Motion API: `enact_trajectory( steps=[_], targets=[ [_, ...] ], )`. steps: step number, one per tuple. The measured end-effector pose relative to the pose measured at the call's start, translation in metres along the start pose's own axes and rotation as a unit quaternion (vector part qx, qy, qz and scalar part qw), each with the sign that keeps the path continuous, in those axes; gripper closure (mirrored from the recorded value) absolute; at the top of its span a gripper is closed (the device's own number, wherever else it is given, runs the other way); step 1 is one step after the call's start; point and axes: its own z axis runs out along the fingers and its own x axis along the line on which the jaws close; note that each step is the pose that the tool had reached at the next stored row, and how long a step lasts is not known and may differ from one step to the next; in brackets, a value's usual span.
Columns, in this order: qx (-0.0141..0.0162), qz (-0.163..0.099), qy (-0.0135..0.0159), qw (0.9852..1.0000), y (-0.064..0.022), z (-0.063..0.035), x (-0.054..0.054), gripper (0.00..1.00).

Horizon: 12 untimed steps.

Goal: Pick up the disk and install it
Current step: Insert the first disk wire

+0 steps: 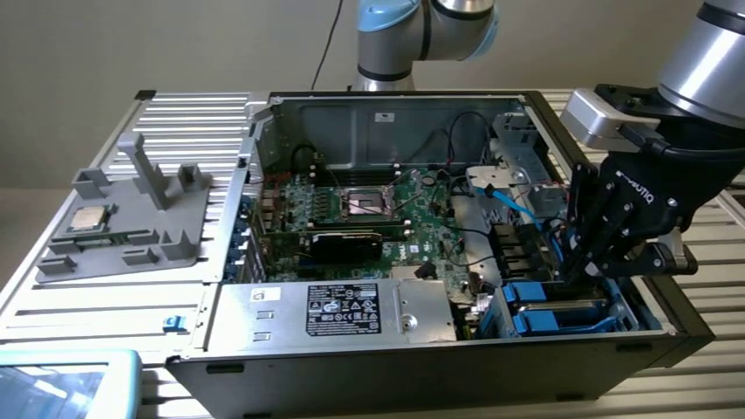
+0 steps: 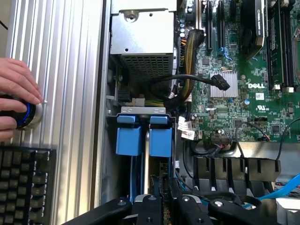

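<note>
at the exterior view's left, a grey plastic fixture (image 1: 122,223) stands on the ribbed metal table (image 1: 174,113). a small square cpu chip (image 1: 90,218) lies on the fixture's left part. in the middle, the open computer case (image 1: 385,103) lies on its side. the green motherboard (image 1: 390,223) covers its floor, with the cpu socket (image 1: 363,202) bare. nearer the front sits a silver box with a black-and-white label (image 1: 338,310). the arm's base (image 1: 390,35) rises behind the far wall of the case.

further right, at the near right corner of the case, two blue carrier frames sit side by side in the drive bay. the disk (image 1: 557,316) (image 2: 161,142) appears to be the one in line with the gripper, its silver body mostly hidden. the black gripper (image 1: 582,272) (image 2: 166,206) reaches down into the bay at the far end of the blue frames. i cannot tell whether it is clamped on anything.

in the wrist view, a person's hand (image 2: 16,98) rests on a blue-ringed knob (image 2: 28,115) outside the case, beside a black keyboard (image 2: 23,183).
</note>
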Motion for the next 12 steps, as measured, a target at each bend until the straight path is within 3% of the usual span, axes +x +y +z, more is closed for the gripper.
enact_trajectory(
  steps=[4,8,12],
  targets=[
    [0.0000,0.000,0.0006,1.0000,-0.0002,0.0013,0.0001,0.83],
    [-0.0011,0.001,0.0071,1.0000,-0.0002,0.0019,-0.0001,0.83],
    [-0.0029,0.001,0.0081,1.0000,-0.0002,0.0017,-0.0006,0.83]
  ],
)
